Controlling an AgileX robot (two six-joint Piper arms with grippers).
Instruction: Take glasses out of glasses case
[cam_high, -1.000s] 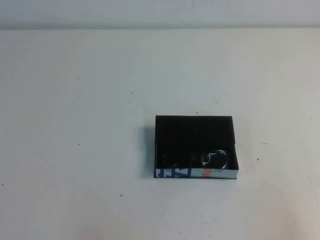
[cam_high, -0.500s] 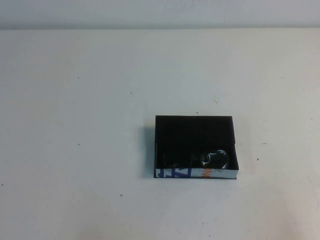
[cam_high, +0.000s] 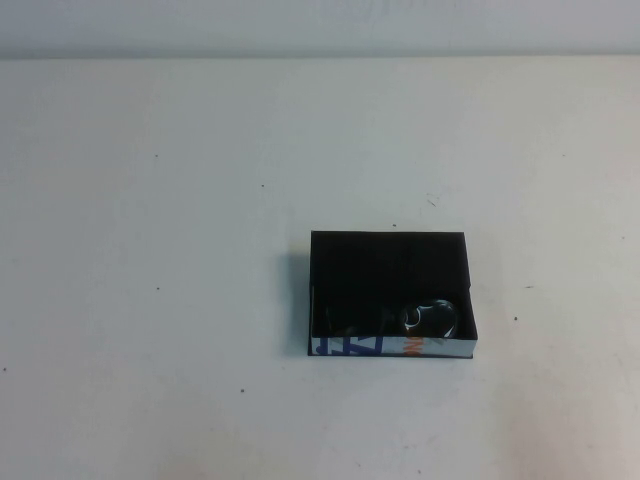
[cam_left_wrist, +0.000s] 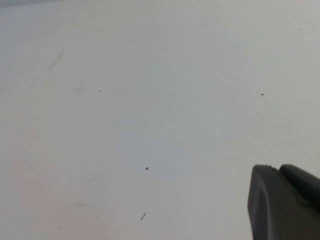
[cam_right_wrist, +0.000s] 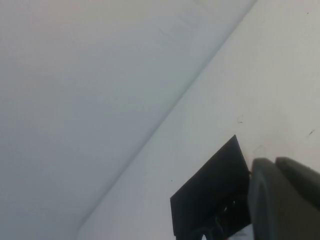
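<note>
I see the glasses (cam_high: 430, 318) lying inside the open glasses case (cam_high: 390, 262), against its near white wall with blue letters, one lens catching light toward the right end. The case sits on the white table (cam_high: 150, 250), a bit right of centre. Neither arm shows in the high view. My left gripper (cam_left_wrist: 285, 202) hangs over bare table; my right gripper (cam_right_wrist: 282, 200) is well short of the case. Both are closed and empty.

High view looks down (wrists nearer table (cam_high: 150, 200))
</note>
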